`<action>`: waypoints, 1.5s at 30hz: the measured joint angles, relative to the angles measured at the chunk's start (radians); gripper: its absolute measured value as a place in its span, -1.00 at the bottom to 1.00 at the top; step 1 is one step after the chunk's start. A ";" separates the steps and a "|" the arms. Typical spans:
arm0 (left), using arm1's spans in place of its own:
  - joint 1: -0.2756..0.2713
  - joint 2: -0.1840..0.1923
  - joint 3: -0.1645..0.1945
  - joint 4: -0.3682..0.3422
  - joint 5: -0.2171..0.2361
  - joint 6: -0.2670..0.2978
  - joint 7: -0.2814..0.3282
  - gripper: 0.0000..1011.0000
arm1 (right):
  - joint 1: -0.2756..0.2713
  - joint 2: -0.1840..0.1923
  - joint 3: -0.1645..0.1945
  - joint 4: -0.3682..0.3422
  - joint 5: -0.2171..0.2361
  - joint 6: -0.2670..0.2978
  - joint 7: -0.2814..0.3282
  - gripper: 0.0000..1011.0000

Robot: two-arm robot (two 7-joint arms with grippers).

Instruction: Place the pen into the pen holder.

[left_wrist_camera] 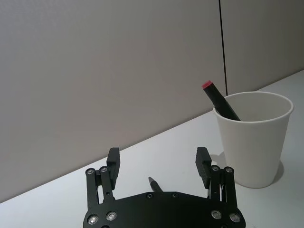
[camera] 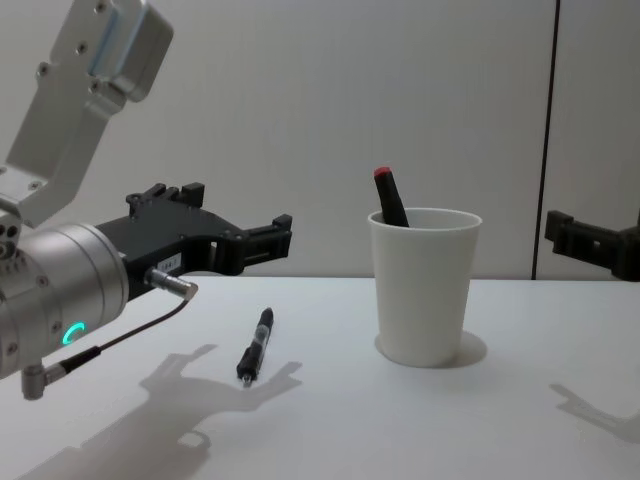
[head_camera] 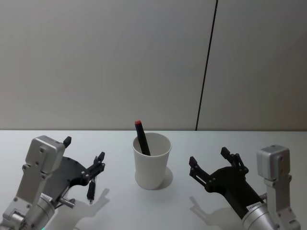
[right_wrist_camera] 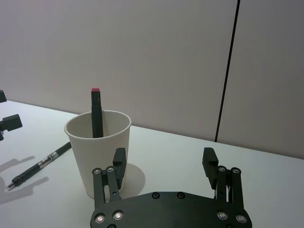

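White matte table [head_camera: 230, 143], bare ahead of the fingers [head_camera: 194, 164] of the right gripper [head_camera: 207, 155]. Pale grey wall [head_camera: 96, 62] stands beyond the fingertips; thin dark vertical seam [head_camera: 206, 62] runs up it, above that gripper's fingers

Probably lab: plain wall [head_camera: 96, 57], white table [head_camera: 158, 211].

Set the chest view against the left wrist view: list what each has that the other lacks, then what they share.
Chest view, not left wrist: the black pen lying full length on the table near the left claw, and the right claw at the right edge.
Left wrist, not chest: the left claw's two fingers seen from behind, plainly apart, with just the black pen's tip between them.
Shared: the table, the white cup and the red-capped pen leaning inside it.
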 joint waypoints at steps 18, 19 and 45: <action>0.000 0.000 0.000 0.000 0.000 0.000 0.000 0.98 | 0.000 0.000 0.000 0.000 -0.001 0.000 0.000 0.98; 0.000 0.000 0.000 0.000 0.000 0.000 0.000 0.98 | 0.000 0.000 0.000 0.000 -0.001 0.000 0.000 0.98; -0.057 0.007 0.004 0.033 -0.039 0.133 -0.096 0.98 | 0.000 0.000 0.000 0.000 -0.001 0.000 0.000 0.98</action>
